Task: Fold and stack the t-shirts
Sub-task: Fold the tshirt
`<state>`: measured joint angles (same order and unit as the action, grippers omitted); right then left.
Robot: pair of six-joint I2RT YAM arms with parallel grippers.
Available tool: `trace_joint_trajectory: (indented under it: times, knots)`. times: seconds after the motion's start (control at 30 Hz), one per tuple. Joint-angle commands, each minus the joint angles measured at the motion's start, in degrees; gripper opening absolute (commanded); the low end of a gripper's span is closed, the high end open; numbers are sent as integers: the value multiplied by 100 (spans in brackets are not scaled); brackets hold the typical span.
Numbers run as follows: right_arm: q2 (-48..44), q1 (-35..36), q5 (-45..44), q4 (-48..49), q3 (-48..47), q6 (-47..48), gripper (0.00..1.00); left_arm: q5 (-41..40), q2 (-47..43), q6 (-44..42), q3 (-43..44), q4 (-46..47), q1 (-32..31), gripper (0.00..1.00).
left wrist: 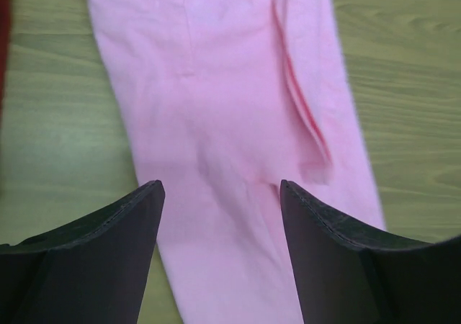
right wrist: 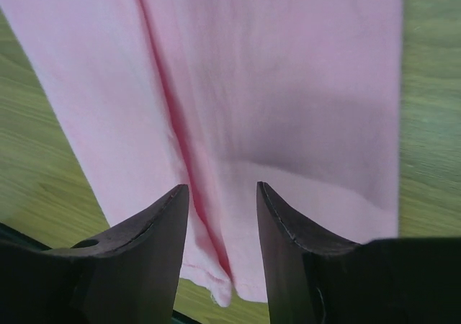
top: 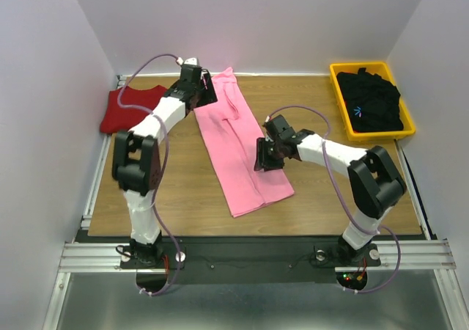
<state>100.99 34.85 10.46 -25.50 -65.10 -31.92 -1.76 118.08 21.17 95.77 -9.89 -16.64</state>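
The left arm (top: pixel 157 117) rises from its base, bends at a raised elbow and stretches far forward, its wrist tipped downward and the left fingers (left wrist: pixel 108 252) spread wide apart. The right arm (top: pixel 326 152) folds at its elbow and reaches inward toward the left, the right fingers (right wrist: pixel 137 252) pointing down with a narrower gap between them.

Pink trousers' far end behind left end effector (top: pixel 205 94); blue mark (top: pixel 357 111) indistinct.

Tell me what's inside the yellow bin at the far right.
A crumpled black t-shirt with a small blue mark fills the yellow bin. The bin's floor, and anything beneath the shirt, is covered.
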Motion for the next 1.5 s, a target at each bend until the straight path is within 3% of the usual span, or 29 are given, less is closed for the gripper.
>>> trace_joint_trajectory:
  times: [0.0,0.17,0.3,0.47,0.63,0.87,1.13,1.47]
  knots:
    - [-676,4,-685,-60,-266,46,49,-894,-1945,625,-759,-91,-374,77]
    - [-1211,-171,-1379,-403,-109,169,54,-1152,-3175,1161,-2507,-444,-1075,78]
    - [-1704,-531,-1398,-526,243,370,58,-1300,-4299,1924,-4035,-697,-1701,77]
    - [-2092,-1015,-1213,-597,884,695,60,-1441,-4864,3459,-4935,-1199,-2676,77]
    - [-2267,-1121,-1125,-650,1306,969,60,-1555,-4514,4719,-4945,-1665,-3932,75]
    - [-2760,-1138,-907,-650,1808,766,66,-1661,-3477,5477,-4681,-1955,-4698,73]
    - [-2857,-1138,-607,-641,2027,775,65,-1775,-2940,5811,-4699,-1964,-4866,61]
    - [-2611,-1138,-176,-579,2247,705,54,-1538,-2720,5776,-4698,-1920,-5024,48]
